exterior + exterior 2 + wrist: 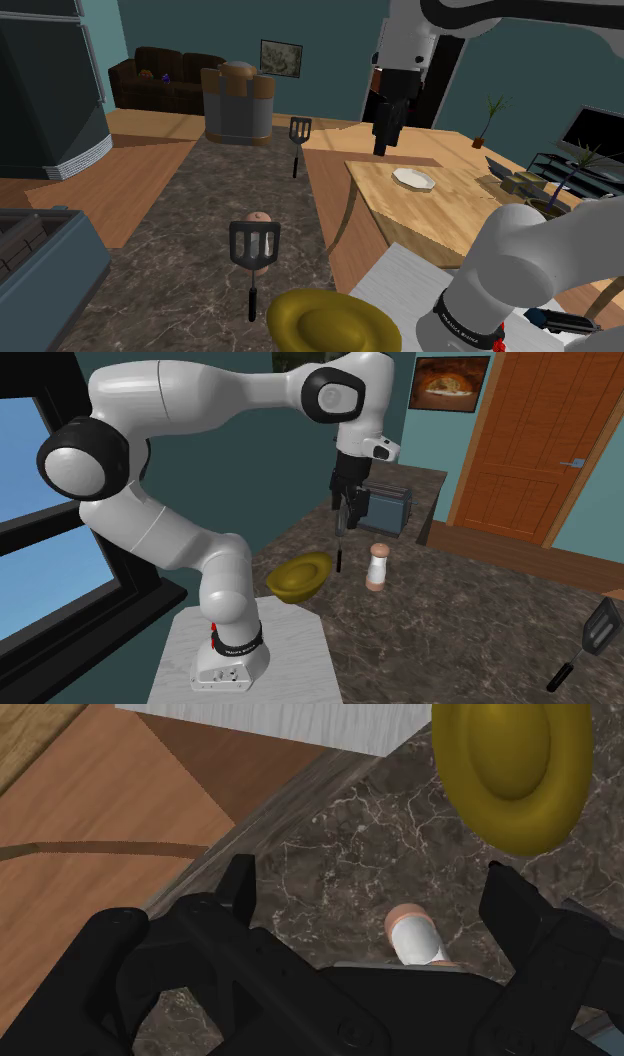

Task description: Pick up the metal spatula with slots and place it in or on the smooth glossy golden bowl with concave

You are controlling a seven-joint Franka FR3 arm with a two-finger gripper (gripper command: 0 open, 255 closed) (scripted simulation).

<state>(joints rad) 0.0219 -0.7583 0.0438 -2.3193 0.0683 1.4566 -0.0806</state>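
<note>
The slotted spatula stands upright on end, blade up and handle down. In the shoulder view its blade covers the middle of a small shaker behind it, and its handle tip ends just left of the golden bowl. In the second exterior view the spatula appears edge-on as a thin dark bar directly below the gripper, between the bowl and the shaker. Whether it touches the shaker or the counter cannot be determined.

The bowl sits empty on the dark marbled counter, near the stand.

The gripper hangs above the counter. In the shoulder view it is well apart from the spatula. In the wrist view its fingers are spread wide with nothing clasped, and the shaker and bare counter show between them, with the bowl beyond.

A second spatula stands upright at the counter's far end. A toaster stands behind the shaker.
</note>
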